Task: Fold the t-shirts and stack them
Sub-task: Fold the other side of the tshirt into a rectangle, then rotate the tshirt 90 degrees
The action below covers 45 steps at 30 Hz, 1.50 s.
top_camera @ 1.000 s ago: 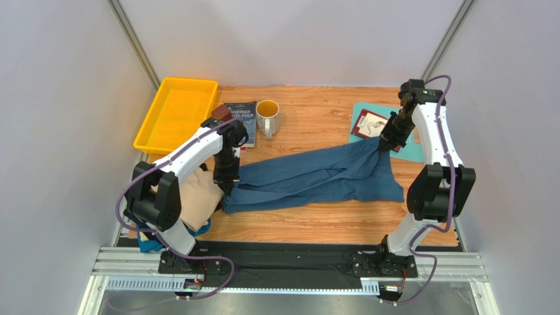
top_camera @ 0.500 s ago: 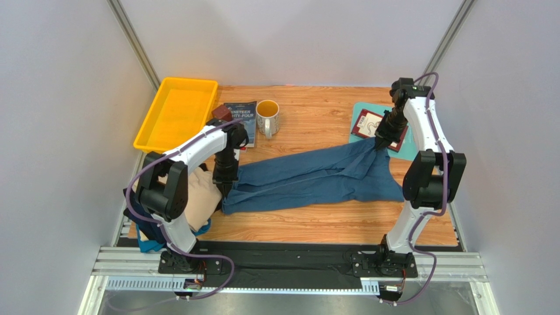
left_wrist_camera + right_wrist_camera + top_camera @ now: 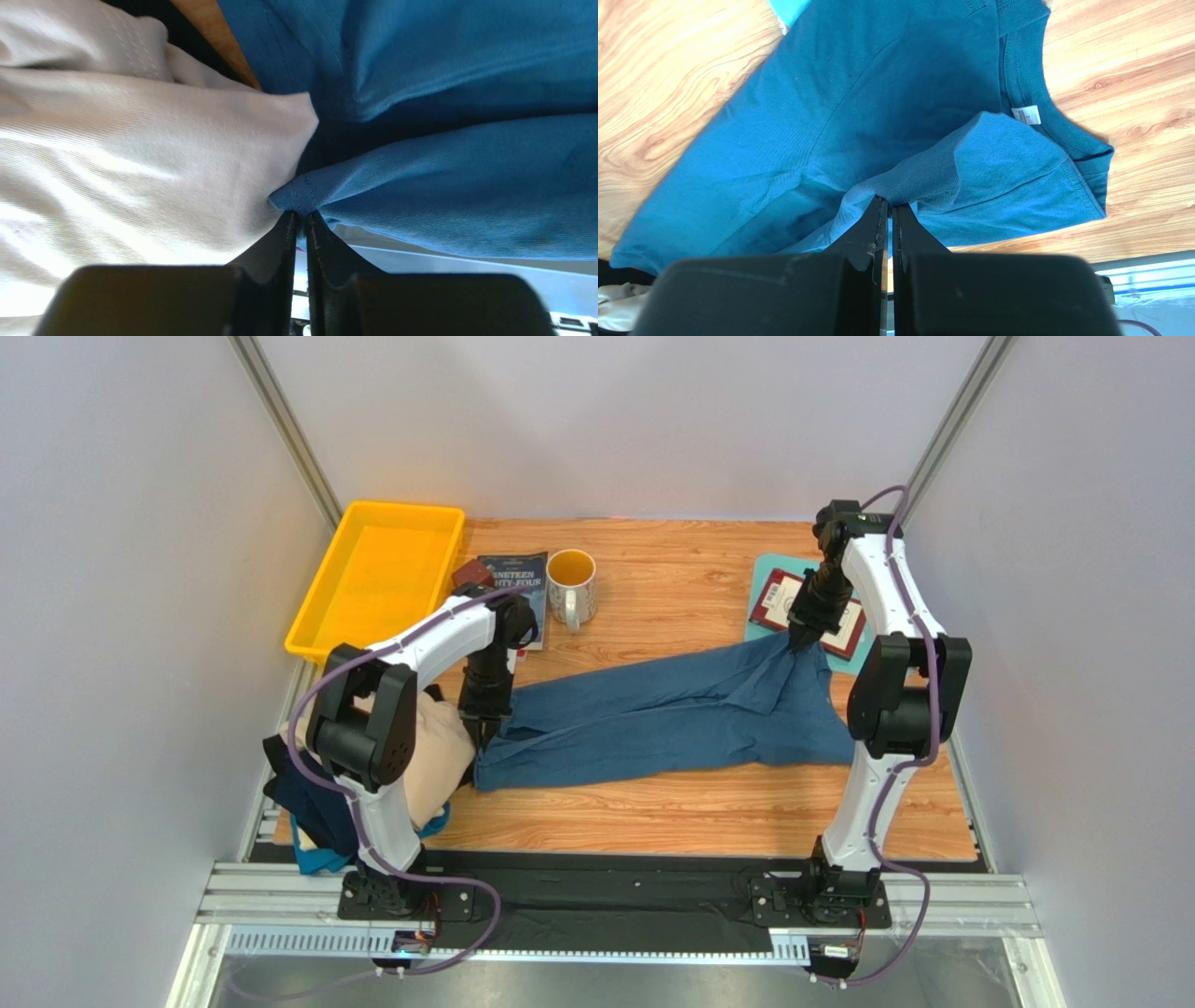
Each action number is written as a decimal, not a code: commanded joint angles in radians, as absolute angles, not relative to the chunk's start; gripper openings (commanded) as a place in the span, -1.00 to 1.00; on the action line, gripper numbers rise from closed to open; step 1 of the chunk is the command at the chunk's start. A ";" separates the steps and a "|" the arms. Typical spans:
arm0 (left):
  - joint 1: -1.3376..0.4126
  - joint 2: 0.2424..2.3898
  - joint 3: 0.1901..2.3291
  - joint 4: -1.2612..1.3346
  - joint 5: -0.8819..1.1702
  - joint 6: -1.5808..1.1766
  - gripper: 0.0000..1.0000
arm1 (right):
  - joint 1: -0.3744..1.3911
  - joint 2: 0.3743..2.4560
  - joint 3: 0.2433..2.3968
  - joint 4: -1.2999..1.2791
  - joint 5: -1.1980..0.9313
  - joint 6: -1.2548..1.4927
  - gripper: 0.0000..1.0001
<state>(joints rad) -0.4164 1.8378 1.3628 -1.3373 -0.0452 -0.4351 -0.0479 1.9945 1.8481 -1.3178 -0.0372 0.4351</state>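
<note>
The large teal-blue t-shirt [image 3: 673,711] lies stretched in a long band across the wooden table, held at both ends. My left gripper [image 3: 484,732] pinches its left hem; in the left wrist view the jaws stand almost together, with a blue fold [image 3: 456,175] at the left gripper's [image 3: 303,213] tips. The beige t-shirt [image 3: 428,749] lies bunched right beside that end, and its cloth [image 3: 126,161] touches the blue. My right gripper [image 3: 802,647] is shut on the shirt's right end near the collar; in its own view the right gripper [image 3: 889,201] holds a sleeve fold of the shirt [image 3: 878,105].
A yellow tray [image 3: 372,574] sits at the back left, with a book [image 3: 516,588] and a mug [image 3: 570,584] beside it. A teal cutting board [image 3: 880,655] with a red card [image 3: 780,597] lies under the right arm. Dark and light blue cloth [image 3: 316,826] hangs off the table's near left corner.
The right arm has shifted left and towards the back of the table while keeping hold of the shirt's end. The left arm's elbow has swung inward; its gripper has stayed at the hem.
</note>
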 commanded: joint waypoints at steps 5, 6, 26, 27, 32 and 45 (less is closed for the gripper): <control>-0.411 1.878 1.447 -1.460 -0.115 -0.414 -0.60 | -0.044 2.060 1.904 -1.289 -0.006 0.417 -0.97; -0.411 1.884 1.450 -1.460 -0.112 -0.413 -0.60 | -0.043 2.066 1.913 -1.289 -0.008 0.417 -0.87; -0.385 1.839 1.681 -1.508 -0.224 -0.483 -0.30 | -0.043 1.975 2.041 -1.307 0.046 0.459 0.08; -0.387 1.832 1.699 -1.482 -0.159 -0.492 -0.30 | -0.043 1.958 2.010 -1.299 0.022 0.466 0.08; -0.454 1.853 1.725 -1.388 -0.012 -0.485 -0.29 | -0.034 1.878 1.801 -1.252 -0.012 0.476 0.08; -0.554 2.045 1.597 -1.307 0.081 -0.371 -0.33 | -0.017 1.899 1.562 -1.224 0.037 0.430 0.02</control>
